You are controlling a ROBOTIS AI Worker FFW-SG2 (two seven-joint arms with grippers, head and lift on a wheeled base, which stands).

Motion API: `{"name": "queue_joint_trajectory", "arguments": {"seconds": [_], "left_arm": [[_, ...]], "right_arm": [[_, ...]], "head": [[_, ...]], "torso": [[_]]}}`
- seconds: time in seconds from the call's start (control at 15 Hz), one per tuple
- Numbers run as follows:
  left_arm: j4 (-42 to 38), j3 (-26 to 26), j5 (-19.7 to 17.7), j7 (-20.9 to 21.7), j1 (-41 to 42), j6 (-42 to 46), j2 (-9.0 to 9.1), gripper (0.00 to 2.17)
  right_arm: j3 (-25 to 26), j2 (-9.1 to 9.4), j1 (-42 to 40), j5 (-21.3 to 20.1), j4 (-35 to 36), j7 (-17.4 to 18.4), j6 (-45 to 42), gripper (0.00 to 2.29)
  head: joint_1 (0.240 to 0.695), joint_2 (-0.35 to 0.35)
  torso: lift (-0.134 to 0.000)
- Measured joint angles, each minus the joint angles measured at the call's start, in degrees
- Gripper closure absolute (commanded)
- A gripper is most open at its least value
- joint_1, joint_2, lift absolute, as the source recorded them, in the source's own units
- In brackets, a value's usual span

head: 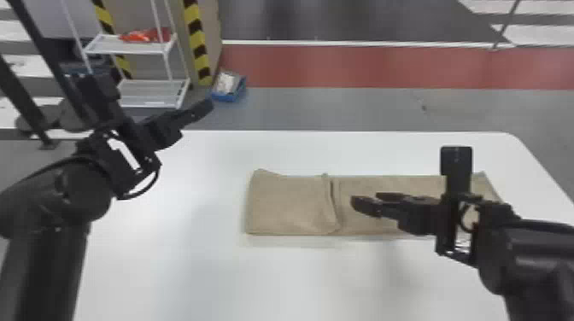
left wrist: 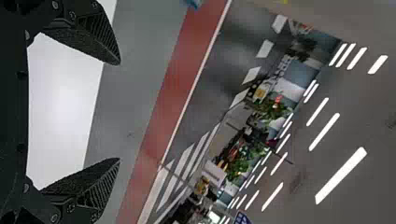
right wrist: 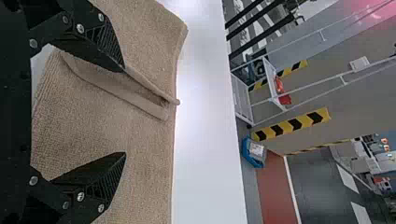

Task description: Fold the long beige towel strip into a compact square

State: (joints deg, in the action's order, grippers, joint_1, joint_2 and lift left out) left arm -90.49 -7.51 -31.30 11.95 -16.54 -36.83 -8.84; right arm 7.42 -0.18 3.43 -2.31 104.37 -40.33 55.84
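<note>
Right tool (head: 367, 199) found open and empty, above the beige towel strip (head: 363, 183); folded-over end (head: 290, 205) lies just left of that tool, on the bench (head: 265, 281). Left tool (head: 201, 111) likewise open, empty, well apart from the beige towel strip

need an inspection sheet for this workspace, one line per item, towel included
surface: white table, towel lying on it
job's things: beige towel, left end folded over, right part still a long strip
clutter: nothing seen
grippers: left gripper open, raised at the left; right gripper open, over the towel
cables: black loop at the left wrist
surroundings: white rack and blue box beyond the table; red floor band farther off
</note>
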Motion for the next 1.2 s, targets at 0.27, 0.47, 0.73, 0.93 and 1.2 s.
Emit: {"name": "queue_joint_trajectory", "arguments": {"seconds": [0.27, 0.47, 0.73, 0.93, 1.2], "left_arm": [[-0.13, 1.54, 3.60, 0.25, 2.50, 10.93, -2.42, 0.21], [-0.13, 1.85, 4.83, 1.50, 3.39, 13.34, -2.55, 0.21], [-0.10, 1.65, 4.92, 2.58, 4.15, 13.87, -2.59, 0.21], [-0.10, 1.55, 4.88, 3.12, 4.35, 14.01, -2.59, 0.21], [-0.08, 1.57, 4.76, 3.92, 5.06, 14.04, -2.32, 0.21]], "right_arm": [[-1.41, 0.00, 2.81, 0.08, -4.59, 1.20, -1.06, 0.38], [-2.37, 0.00, 5.26, 0.46, -8.54, 2.12, -1.68, 0.38], [-4.19, 0.00, 7.47, 1.68, -12.71, 2.72, -2.39, 0.39], [-4.76, 0.00, 8.26, 4.45, -14.58, 2.72, -2.21, 0.41], [-5.23, 0.00, 9.57, 7.37, -16.83, 2.63, -0.67, 0.47]], "head": [[0.691, 0.104], [0.688, 0.112], [0.693, 0.128], [0.694, 0.139], [0.695, 0.151]], "torso": [[-0.124], [-0.124], [-0.124], [-0.124], [-0.124]]}}
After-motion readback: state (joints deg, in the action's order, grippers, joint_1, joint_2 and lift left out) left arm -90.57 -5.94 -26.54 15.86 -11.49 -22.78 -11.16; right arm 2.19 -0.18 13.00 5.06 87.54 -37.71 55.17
